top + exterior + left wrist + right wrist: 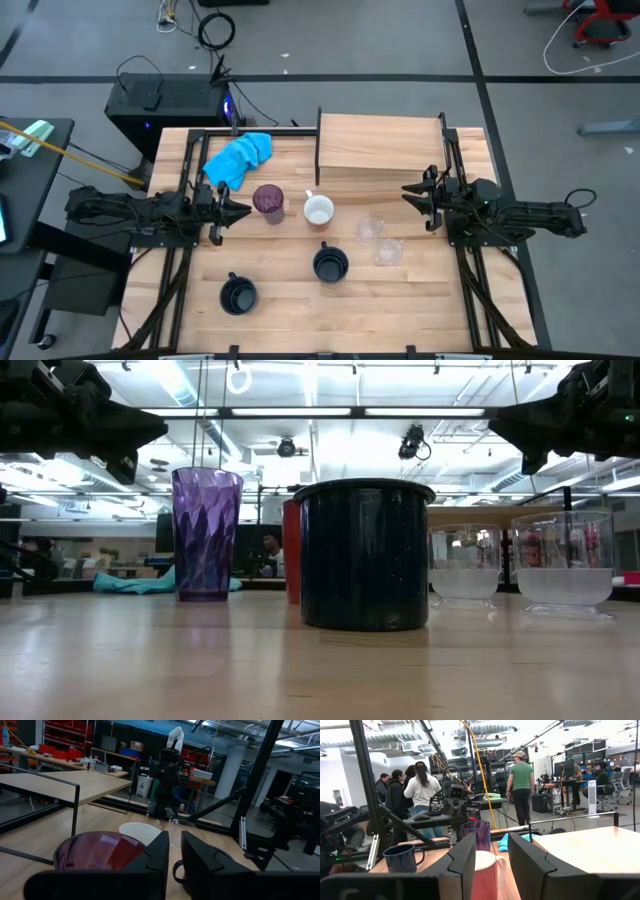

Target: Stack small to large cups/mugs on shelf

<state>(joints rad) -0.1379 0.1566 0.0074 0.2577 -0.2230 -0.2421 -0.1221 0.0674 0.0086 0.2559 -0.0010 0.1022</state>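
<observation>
Cups and mugs are all standing on the bench [420, 300], and none of them is on the shelf [380, 145]. The shelf is a pale raised wooden platform at the far side of the bench, toward the right, and its top is bare.

In the high view the purple tumbler [268, 201] stands left of the middle, just in front of a blue cloth [240, 157]. The mug with the white inside [319, 211] is beside it on the right; in the right wrist view its outside looks orange-red. Two small clear cups [371, 229] [388, 251] stand to the right of this mug, near each other. One black mug [331, 264] is in front of the white-inside mug, and the second black mug [238, 295] is further to the left, near the front edge.

The left hand [238, 209] hangs just beside the purple tumbler, on its left side and above the level of its rim, with its tips pointing at it. Its fingers have only a narrow gap between them and hold nothing. The right hand [410, 192] is at the front right corner of the shelf, well apart from the cups. Its fingers also stand a little apart, with nothing between them.

In the right wrist view several people stand in the room behind the bench.
</observation>
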